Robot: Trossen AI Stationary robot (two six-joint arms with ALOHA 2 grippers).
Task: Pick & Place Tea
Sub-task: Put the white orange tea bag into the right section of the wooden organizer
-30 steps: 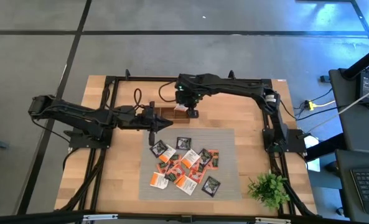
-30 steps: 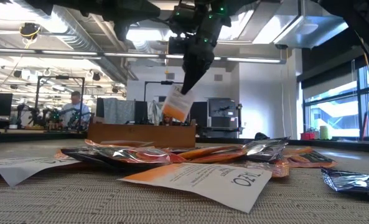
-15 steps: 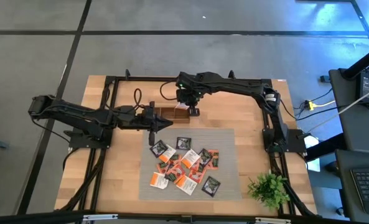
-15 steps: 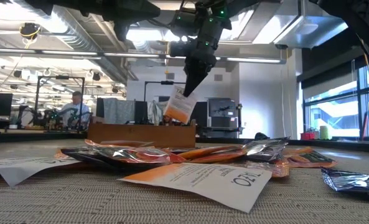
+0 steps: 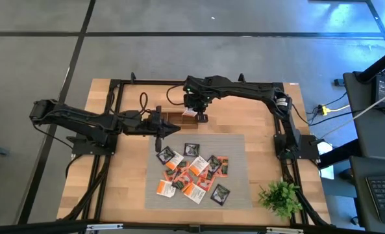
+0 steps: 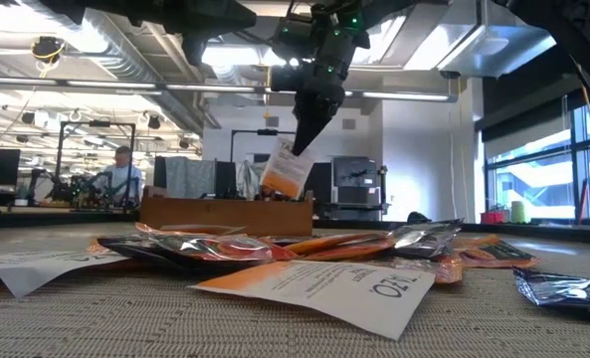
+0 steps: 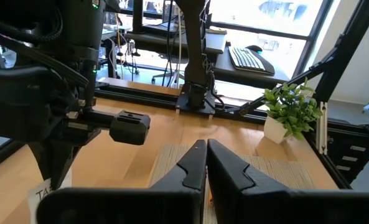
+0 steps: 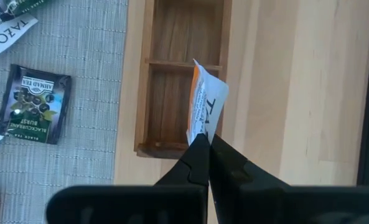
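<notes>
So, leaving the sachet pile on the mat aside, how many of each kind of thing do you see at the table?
Robot arms: 2
Wooden tray: 1
Grey mat: 1
Green plant: 1
Sachet held by the right gripper: 1
Total: 6

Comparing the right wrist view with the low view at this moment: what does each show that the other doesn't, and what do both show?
Only the right wrist view: the wooden tray's open compartments seen from above, below the held sachet, and a dark Ahmad Tea sachet lying alone on the grey mat.

Only the low view: the heap of sachets in the foreground, with a person in the room behind.

Both: the right gripper shut on an orange-and-white Tazo sachet, hanging above the tray.
</notes>
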